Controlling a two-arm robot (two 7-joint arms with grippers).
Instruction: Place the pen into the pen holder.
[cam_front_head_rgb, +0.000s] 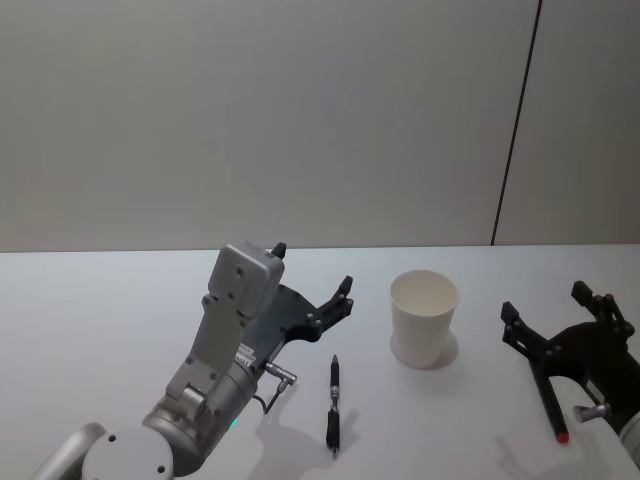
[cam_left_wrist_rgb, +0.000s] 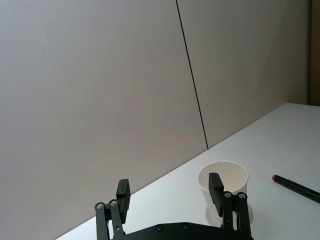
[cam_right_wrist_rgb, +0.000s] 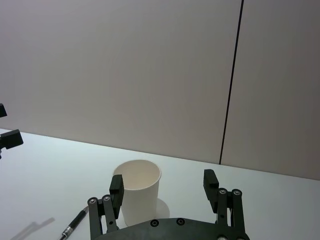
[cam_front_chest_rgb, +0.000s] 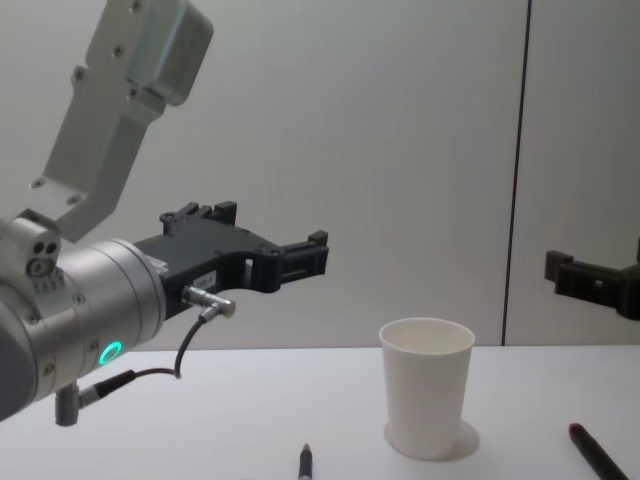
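left gripper is off the white table, to the left of the pen holder and past the far end of the black pen. from the chest view you see it hanging higher than the cup's rim. its fingers are spread wide with nothing between them. the left wrist view confirms this: both pads of the left gripper are apart and bare, with the pen holder showing behind one finger. the black pen lies flat on the table, between the left arm and the cup and nearer to you than the cup. it touches neither the cup nor a gripper, and its length runs roughly away from the robot. the pen holder stands upright and looks empty from above, its mouth unobstructed. the right gripper is held up above the table on the far right, apart from the cup, fingers also parted and empty. the right wrist view shows the right gripper splayed, with the pen holder beyond it and the black pen off to one side. note a second item: a red-tipped pen lies flat on the table beside the right gripper, well apart from the black pen.
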